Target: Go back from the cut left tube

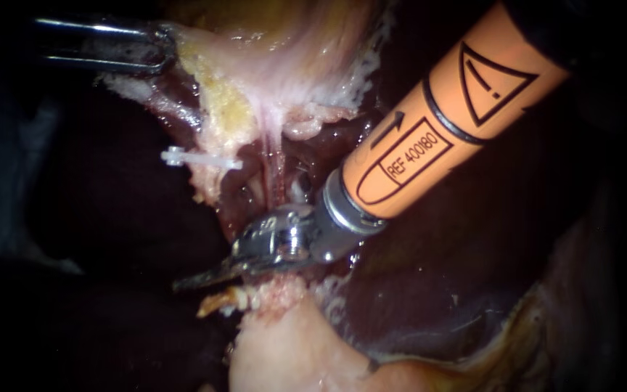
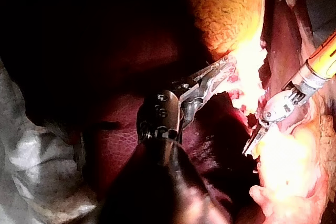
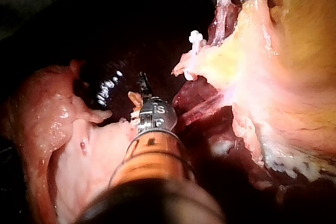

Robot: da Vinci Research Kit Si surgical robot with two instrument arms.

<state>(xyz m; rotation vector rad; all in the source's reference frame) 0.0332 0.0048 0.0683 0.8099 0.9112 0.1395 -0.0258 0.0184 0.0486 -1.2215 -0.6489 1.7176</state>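
Below the clipped left tube (image 1: 215, 162), right instrument (image 1: 199, 280) sits closed, left instrument (image 1: 160, 48) clamping gallbladder (image 1: 284, 65).

Free room left of right instrument (image 1: 186, 282), clip (image 1: 199, 159) above, pale tissue (image 1: 292, 348) below

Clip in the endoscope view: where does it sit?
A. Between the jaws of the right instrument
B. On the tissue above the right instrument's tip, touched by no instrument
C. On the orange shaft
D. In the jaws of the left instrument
B: the white clip sits on the edge of the tissue, above the tip of the right instrument and well apart from the left instrument.
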